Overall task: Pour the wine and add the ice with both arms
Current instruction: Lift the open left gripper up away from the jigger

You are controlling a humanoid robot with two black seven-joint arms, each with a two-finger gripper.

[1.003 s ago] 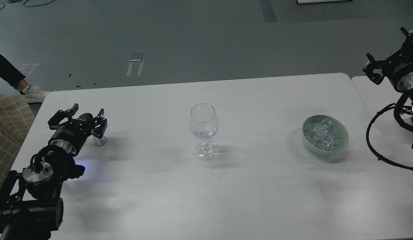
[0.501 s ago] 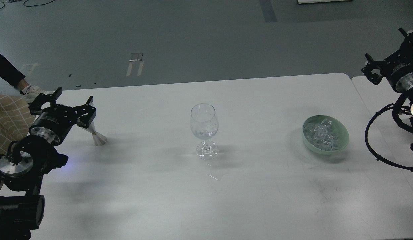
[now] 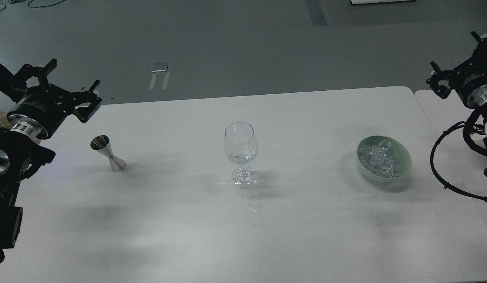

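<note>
A clear stemmed wine glass [image 3: 240, 151] stands upright at the table's middle, with a little clear liquid at the bottom of its bowl. A pale green bowl [image 3: 401, 151] to its right holds several clear ice cubes [image 3: 380, 158]. A small steel jigger [image 3: 107, 154] stands upright at the left. My left gripper [image 3: 70, 80] is open and empty, raised above and behind-left of the jigger, apart from it. My right gripper [image 3: 456, 55] is open and empty, high at the far right, well behind the bowl.
The white table [image 3: 306, 118] has its back edge just behind both grippers. A second table [image 3: 426, 102] adjoins at the right. A small wet streak [image 3: 253, 208] lies in front of the glass. Black cables [image 3: 440, 157] loop off my right arm.
My left gripper has risen and drawn back to the left, away from the jigger, which stays standing on the table. The right arm has barely moved.
</note>
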